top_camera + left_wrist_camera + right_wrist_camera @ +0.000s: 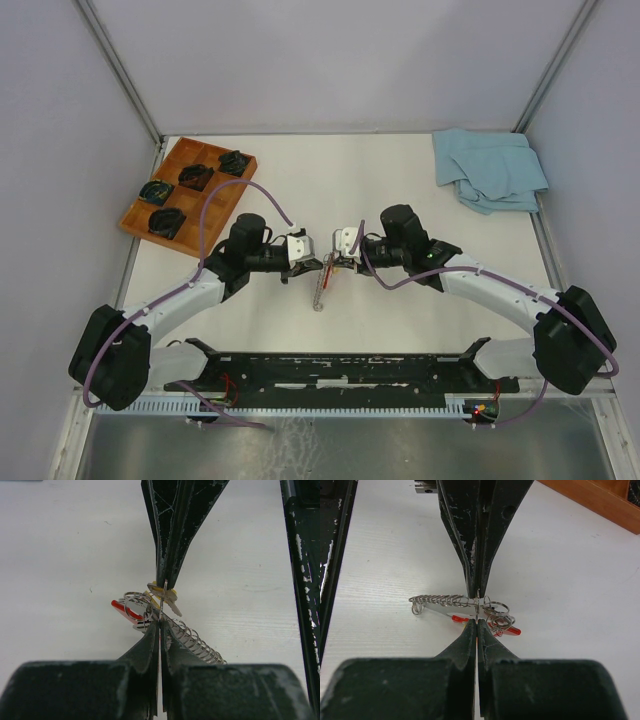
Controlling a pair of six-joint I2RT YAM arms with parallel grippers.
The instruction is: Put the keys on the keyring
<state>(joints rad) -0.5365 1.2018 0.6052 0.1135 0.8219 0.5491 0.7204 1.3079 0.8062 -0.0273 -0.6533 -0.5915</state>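
My left gripper (313,265) and right gripper (336,262) meet tip to tip at the table's middle. In the left wrist view the left gripper (161,625) is shut on the keyring's thin ring (163,605), seen edge-on. The right gripper (165,582) is shut just above it on the yellow-headed key (167,598). The red strap (122,609) and coiled silver chain (200,642) trail beneath. In the right wrist view the right gripper (477,624) faces the left gripper (477,591), with the ring (478,607), chain (437,600), small rings (497,611) and strap (512,630) between them. The chain hangs toward the table (320,295).
A wooden tray (175,165) with black coiled items stands at the back left; its corner shows in the right wrist view (600,500). A blue cloth (490,170) lies at the back right. Grey walls enclose the table.
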